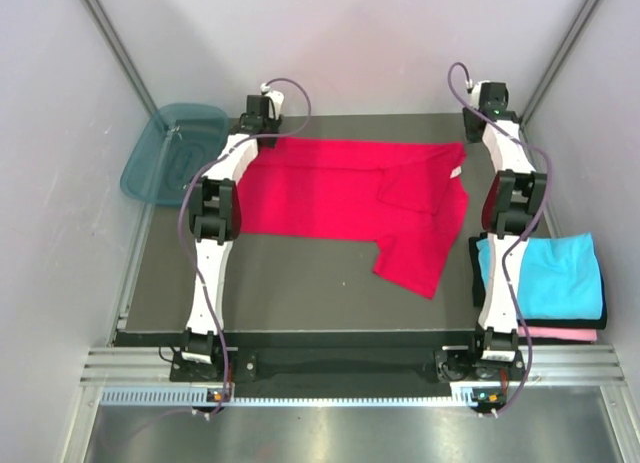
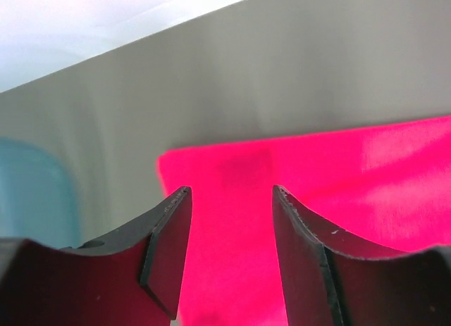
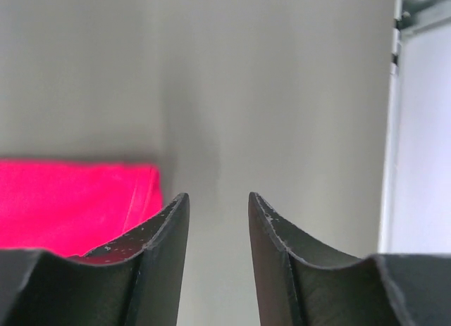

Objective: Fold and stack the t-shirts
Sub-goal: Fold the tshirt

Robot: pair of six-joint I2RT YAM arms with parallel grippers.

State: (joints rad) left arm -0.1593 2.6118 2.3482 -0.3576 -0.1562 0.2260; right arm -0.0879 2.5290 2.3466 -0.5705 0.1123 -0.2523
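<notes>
There are three t-shirts: one red t-shirt (image 1: pixel 320 188), one cyan t-shirt (image 1: pixel 550 273) and one pink t-shirt (image 1: pixel 565 334). One dark layer (image 1: pixel 478 268) shows between the cyan and the pink; whether it is a fourth shirt cannot be told. There is one teal tub (image 1: pixel 165 158) and one desk (image 1: pixel 300 293). Two arms count, the left arm (image 1: pixel 212 243) and the right arm (image 1: pixel 505 243). Each carries one gripper, the left gripper (image 2: pixel 231 192) and the right gripper (image 3: pixel 218 196), and each gripper has two fingers, four in all.
</notes>
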